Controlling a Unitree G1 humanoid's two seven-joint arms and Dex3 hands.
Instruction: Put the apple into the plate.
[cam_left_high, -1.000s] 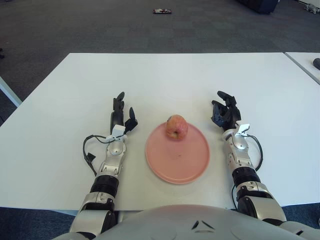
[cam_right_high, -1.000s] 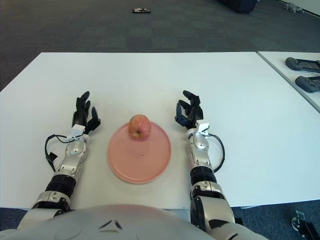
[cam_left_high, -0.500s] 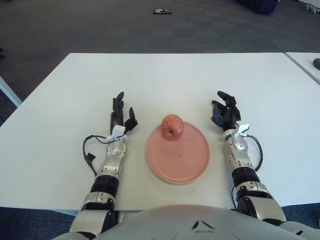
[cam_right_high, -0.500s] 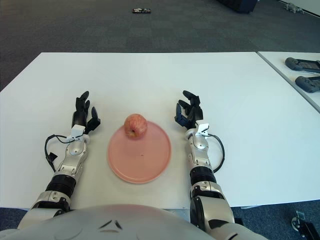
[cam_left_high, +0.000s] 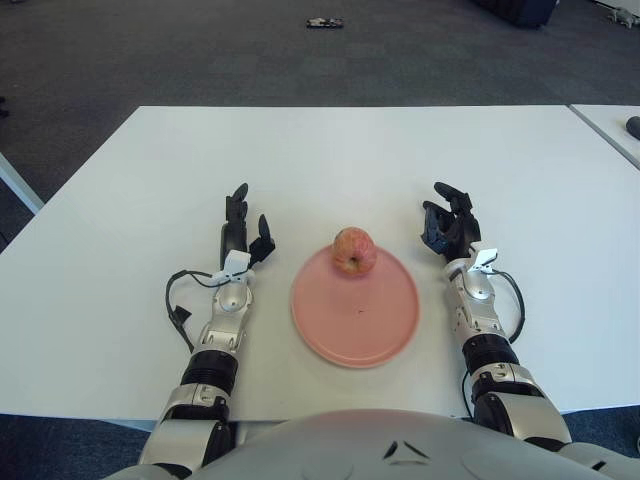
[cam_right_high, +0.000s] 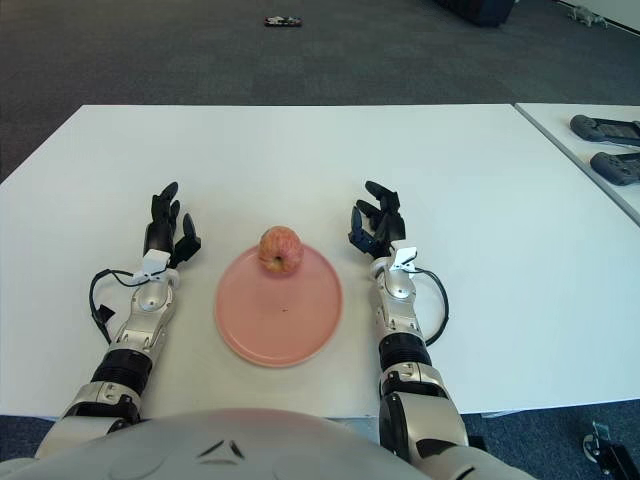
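Observation:
A reddish-yellow apple (cam_left_high: 354, 250) sits on the far part of the round pink plate (cam_left_high: 354, 312) at the middle of the white table. My left hand (cam_left_high: 242, 228) shows to the left of the plate, fingers spread and holding nothing. To the right of the plate is my right hand (cam_left_high: 448, 224), its fingers relaxed and holding nothing. Neither hand touches the apple or the plate.
The white table (cam_left_high: 330, 160) stretches far beyond the plate. A second table at the right carries dark controllers (cam_right_high: 605, 145). A small dark object (cam_left_high: 324, 22) lies on the carpet beyond the table.
The apple has rocked on the plate's far edge, left a little and then back right. Both hands have stayed where they were.

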